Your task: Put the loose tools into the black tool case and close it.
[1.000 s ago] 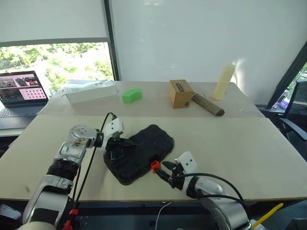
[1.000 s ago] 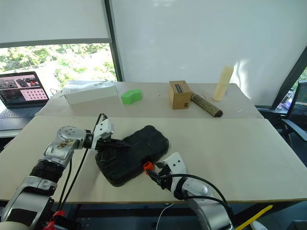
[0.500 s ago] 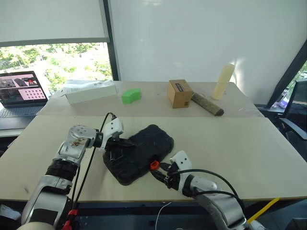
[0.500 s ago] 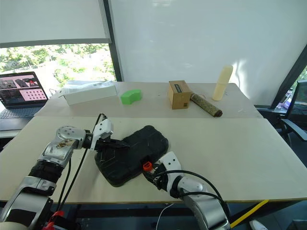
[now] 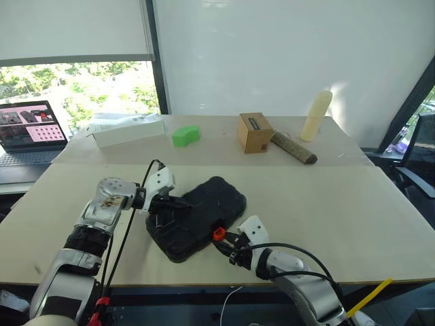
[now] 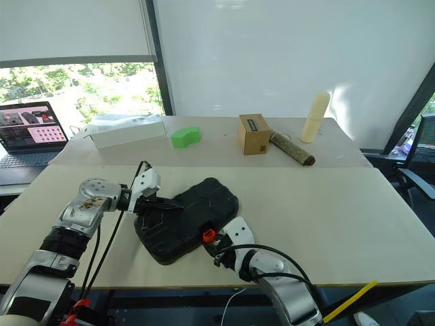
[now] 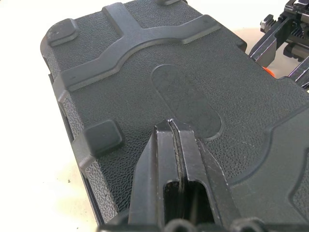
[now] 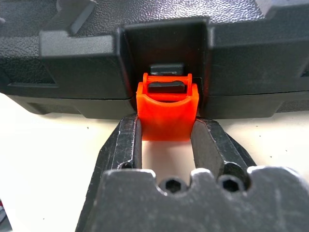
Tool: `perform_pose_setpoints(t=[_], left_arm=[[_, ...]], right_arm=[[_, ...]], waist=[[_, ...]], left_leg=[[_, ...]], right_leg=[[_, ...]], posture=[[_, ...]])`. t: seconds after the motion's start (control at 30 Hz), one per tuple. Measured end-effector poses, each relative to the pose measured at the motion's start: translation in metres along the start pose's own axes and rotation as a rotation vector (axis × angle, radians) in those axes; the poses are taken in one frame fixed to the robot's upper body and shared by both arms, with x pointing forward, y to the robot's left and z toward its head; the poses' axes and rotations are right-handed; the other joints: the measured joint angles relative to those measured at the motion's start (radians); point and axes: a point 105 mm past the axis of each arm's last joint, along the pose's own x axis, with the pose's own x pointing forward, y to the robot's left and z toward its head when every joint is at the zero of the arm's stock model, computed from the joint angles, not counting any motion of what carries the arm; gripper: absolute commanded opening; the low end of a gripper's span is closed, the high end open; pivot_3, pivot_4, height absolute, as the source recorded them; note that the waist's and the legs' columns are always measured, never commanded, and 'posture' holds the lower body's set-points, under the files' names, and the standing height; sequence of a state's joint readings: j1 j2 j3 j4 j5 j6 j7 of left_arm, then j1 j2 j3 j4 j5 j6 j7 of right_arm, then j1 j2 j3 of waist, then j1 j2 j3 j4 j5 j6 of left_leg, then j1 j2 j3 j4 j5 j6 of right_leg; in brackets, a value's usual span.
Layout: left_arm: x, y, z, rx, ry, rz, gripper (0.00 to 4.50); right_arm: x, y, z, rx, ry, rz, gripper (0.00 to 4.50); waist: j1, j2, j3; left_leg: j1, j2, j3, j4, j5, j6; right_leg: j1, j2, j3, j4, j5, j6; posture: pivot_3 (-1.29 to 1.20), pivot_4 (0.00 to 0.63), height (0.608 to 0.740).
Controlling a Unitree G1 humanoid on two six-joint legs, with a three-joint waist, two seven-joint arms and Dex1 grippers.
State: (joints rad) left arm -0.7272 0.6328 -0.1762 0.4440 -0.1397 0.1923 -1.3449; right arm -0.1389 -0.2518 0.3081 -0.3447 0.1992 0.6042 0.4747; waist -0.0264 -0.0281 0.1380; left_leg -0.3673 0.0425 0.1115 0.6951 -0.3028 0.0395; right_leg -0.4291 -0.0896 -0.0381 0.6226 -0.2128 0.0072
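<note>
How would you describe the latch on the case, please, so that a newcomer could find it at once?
Start at the black tool case lying closed on the near table. On its edge nearest the robot, between the right gripper fingers, sits the orange latch tab, the only bright orange part on the black case.

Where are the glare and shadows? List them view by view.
Left eye view: sunlit patch on the wall beside the cream bottle. Right wrist view: orange latch tab glows in the right claw, the recess above it dark. Left wrist view: table washed pale, black tool case evenly lit.
</note>
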Motion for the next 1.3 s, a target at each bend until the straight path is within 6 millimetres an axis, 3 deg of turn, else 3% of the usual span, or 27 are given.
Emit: perform_pose_setpoints(t=[0.6, 0.67, 0.8, 1.0, 1.13, 1.3], left_arm=[[0.000, 0.000, 0.000, 0.000, 0.001, 0.007, 0.00], [-0.001, 0.001, -0.001, -0.002, 0.002, 0.011, 0.00], [-0.001, 0.001, -0.002, -0.006, 0.004, 0.016, 0.00], [0.001, 0.000, -0.001, -0.004, 0.000, 0.009, 0.00], [0.001, 0.000, -0.002, -0.006, 0.000, 0.013, 0.00], [0.002, 0.000, -0.003, -0.010, -0.001, 0.016, 0.00]], right_arm=[[0.000, 0.000, 0.012, -0.037, -0.083, 0.026, 1.21], [0.001, 0.000, 0.012, -0.031, -0.080, 0.025, 2.21], [0.002, 0.005, 0.016, -0.012, -0.093, 0.062, 3.48], [-0.028, -0.005, 0.026, -0.086, -0.144, 0.082, 3.48], [-0.042, -0.006, 0.016, -0.101, -0.117, 0.120, 2.51], [-0.036, -0.008, 0.006, -0.143, -0.086, 0.116, 0.64]], waist=[[-0.001, 0.000, 0.000], [-0.002, 0.000, 0.000], [-0.003, 0.000, 0.000], [0.003, 0.000, 0.000], [0.003, 0.000, 0.000], [0.004, 0.000, 0.000]], left_leg=[[0.000, 0.000, 0.000, 0.000, 0.000, 0.000], [0.000, 0.000, 0.000, 0.000, 0.001, -0.001], [0.001, 0.000, 0.000, 0.000, 0.002, -0.003], [0.001, 0.000, 0.000, 0.000, 0.001, -0.002], [0.003, 0.000, 0.000, 0.000, 0.001, -0.002], [0.005, 0.000, 0.000, 0.000, 0.001, -0.002]], right_leg=[[0.000, 0.000, 0.000, 0.000, 0.000, 0.000], [0.000, 0.000, 0.000, 0.001, 0.000, 0.000], [0.000, 0.000, 0.000, 0.002, -0.001, 0.001], [0.001, 0.000, 0.000, 0.001, -0.001, 0.001], [0.002, 0.000, 0.000, 0.001, -0.002, 0.003], [0.004, 0.000, 0.000, 0.001, -0.003, 0.005]], posture=[[0.00, 0.150, 0.740], [0.00, 0.150, 0.740], [0.00, 0.150, 0.740], [0.00, 0.150, 0.740], [0.00, 0.150, 0.740], [0.00, 0.150, 0.740]])
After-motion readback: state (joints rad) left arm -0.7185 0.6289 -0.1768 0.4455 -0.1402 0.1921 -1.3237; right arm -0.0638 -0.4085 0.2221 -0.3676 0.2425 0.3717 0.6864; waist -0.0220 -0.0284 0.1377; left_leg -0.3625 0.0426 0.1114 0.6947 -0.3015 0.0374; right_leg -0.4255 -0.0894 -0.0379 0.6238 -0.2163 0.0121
